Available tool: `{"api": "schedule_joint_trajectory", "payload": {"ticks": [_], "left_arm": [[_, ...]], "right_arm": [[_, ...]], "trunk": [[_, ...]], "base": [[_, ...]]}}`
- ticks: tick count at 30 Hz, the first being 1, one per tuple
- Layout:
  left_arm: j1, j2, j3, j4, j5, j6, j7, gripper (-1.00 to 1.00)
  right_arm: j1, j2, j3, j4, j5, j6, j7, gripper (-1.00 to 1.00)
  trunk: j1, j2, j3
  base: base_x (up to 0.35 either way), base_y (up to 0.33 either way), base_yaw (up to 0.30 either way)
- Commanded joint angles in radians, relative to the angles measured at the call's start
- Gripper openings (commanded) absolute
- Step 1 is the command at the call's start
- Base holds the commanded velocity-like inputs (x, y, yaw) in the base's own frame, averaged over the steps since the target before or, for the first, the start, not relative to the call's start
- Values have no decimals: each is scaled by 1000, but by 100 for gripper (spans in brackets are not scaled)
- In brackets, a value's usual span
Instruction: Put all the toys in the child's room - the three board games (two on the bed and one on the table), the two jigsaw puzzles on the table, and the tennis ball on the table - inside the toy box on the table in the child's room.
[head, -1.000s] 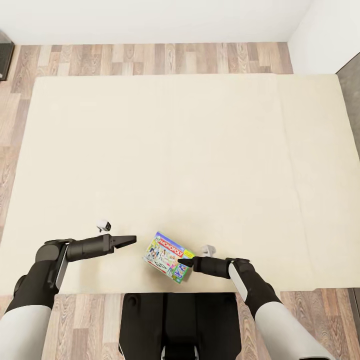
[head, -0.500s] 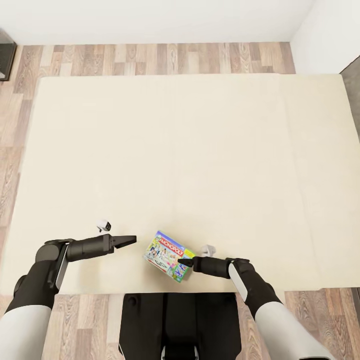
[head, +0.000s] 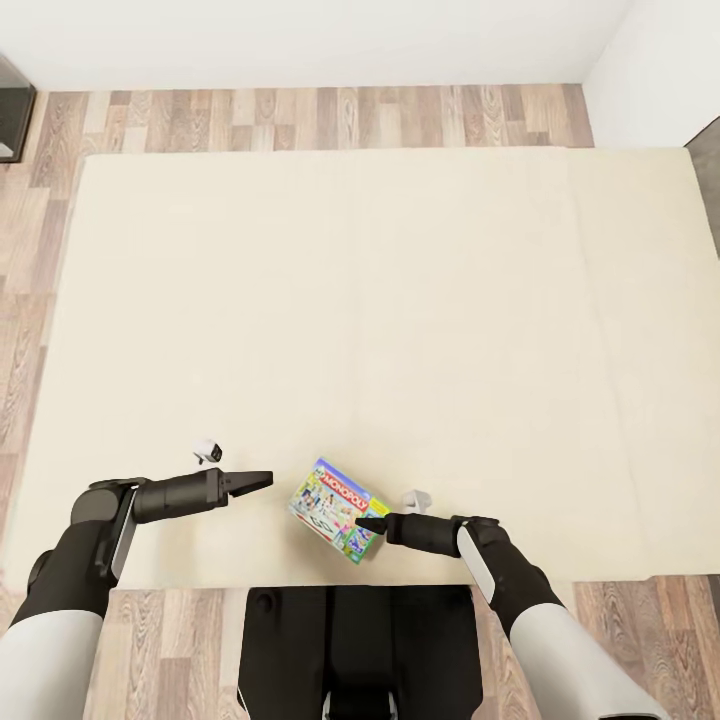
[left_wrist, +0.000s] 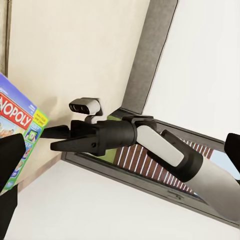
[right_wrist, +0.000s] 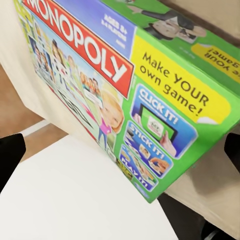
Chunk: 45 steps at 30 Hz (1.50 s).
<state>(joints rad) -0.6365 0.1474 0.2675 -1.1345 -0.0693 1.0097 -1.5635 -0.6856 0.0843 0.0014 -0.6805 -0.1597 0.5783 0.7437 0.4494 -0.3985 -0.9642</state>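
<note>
One board game (head: 335, 508), a Monopoly box with green, blue and red print, is held tilted in my right gripper above the cream bed (head: 380, 300) near its front edge. My right gripper (head: 363, 522) is at the box's right edge, its tips holding that edge. In the right wrist view the box (right_wrist: 125, 90) spans the space ahead, with the dark fingers (right_wrist: 10, 152) far apart at either side. My left gripper (head: 264, 480) hovers open a short way left of the box (left_wrist: 15, 125), holding nothing. The left wrist view also shows the right gripper (left_wrist: 52, 138) beside the box.
Wood-plank floor (head: 300, 115) runs behind and left of the bed, below a white wall (head: 300, 40). A dark cabinet corner (head: 8, 120) stands at the far left. My dark base (head: 350, 640) stands against the bed's front edge.
The whole picture has shifted slightly, so the camera moved. Arms and box keep the same positions relative to each other.
</note>
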Motion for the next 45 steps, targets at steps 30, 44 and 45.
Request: {"api": "schedule_joint_trajectory", "payload": {"ticks": [30,44,45], "left_arm": [[0,0,1,-1,-7,10,-7,100],[0,0,1,-1,-7,10,-7,100],[0,0,1,-1,-7,10,-7,100]], "right_arm": [[0,0,0,-1,-4,8,-1,100],[0,0,0,-1,-7,-27,-1,100],[0,0,0,-1,-7,-27,-1,100]], "trunk": [[1,-2,-1],[1,-2,-1],[1,-2,-1]], "base": [[0,53,0],[0,81,0],[0,78,0]]}}
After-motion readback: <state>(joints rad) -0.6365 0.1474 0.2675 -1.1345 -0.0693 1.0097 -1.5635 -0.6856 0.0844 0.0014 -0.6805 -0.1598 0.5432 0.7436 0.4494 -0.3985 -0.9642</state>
